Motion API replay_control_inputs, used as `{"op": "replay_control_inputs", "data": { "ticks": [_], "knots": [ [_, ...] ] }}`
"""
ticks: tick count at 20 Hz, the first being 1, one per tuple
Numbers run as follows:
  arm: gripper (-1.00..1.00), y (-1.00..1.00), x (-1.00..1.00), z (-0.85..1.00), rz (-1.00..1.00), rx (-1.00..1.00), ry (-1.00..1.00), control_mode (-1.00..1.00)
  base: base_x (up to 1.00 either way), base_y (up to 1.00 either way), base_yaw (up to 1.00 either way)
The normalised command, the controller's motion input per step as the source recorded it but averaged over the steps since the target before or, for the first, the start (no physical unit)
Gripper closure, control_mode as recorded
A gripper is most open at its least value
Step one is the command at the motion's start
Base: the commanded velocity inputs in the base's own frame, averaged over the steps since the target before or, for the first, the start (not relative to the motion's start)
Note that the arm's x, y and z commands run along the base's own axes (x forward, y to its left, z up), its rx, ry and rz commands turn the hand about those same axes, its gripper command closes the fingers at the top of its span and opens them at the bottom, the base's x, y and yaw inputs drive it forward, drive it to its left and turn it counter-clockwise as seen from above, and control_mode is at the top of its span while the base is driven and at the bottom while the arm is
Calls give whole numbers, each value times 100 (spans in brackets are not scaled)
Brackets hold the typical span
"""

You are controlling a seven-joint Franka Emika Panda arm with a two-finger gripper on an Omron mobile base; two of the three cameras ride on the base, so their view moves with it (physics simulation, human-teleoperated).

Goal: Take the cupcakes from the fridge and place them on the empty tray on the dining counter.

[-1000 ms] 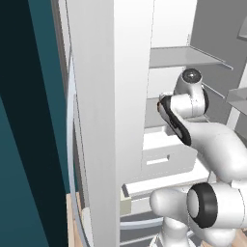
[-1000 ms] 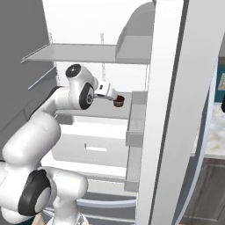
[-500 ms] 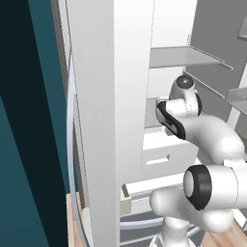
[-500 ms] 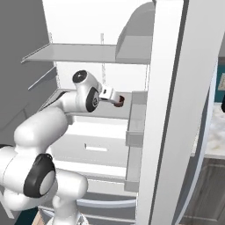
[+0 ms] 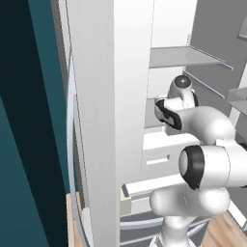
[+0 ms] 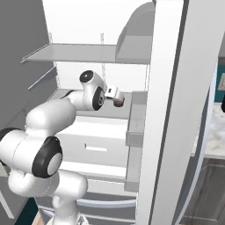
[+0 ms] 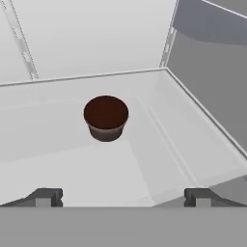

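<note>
Jaws stand fully apart with nothing between them, the gripper (image 7: 123, 198) aimed at a single cupcake (image 7: 105, 117) that sits alone on the white shelf floor inside the fridge (image 6: 167, 110). Compared with a second ago the arm has folded and pushed the hand deeper over that shelf, so I judge the reach is nearly lined up and no grasp has begun. Upright, the cupcake has its rounded top up and its axis vertical, favouring no side for the fingers.

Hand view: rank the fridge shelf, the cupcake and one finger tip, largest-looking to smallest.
1. Fridge shelf, by far the largest.
2. Cupcake.
3. Finger tip, smallest in view, though it sits nearest the camera and is cut off, so the gap is unsure.
</note>
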Motion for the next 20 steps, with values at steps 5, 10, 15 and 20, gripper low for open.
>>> {"op": "replay_control_inputs", "data": {
  "ticks": [5,10,15,20],
  "knots": [
    [-100,-6,36,-18,0,3,0,-100,0,0,0],
    [-100,0,30,-20,0,3,-2,-100,0,0,0],
    [-100,0,27,-9,0,1,-1,-100,0,0,0],
    [-100,0,28,-11,0,1,0,-100,0,0,0]
  ]
}}
